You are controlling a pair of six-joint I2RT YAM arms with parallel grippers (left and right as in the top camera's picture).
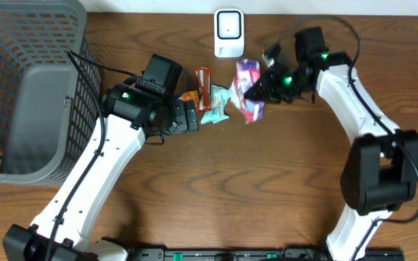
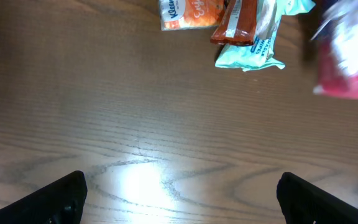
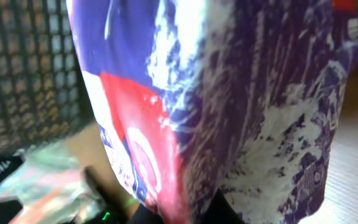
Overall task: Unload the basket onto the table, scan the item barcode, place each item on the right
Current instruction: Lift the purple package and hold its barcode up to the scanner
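Purple-red crinkled packet (image 1: 247,72) | pinched by right gripper (image 1: 255,93) | wood-grain table (image 1: 267,188)

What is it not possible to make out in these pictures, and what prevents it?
- Barcode on the purple packet: right wrist view, the packet fills the frame at close range; no barcode shows.
- The same packet, left wrist view: blurred and cut by the right edge.
- Orange packet: left wrist view, cut by the top edge, print only partly readable.
- White device: overhead view, too small to show details.
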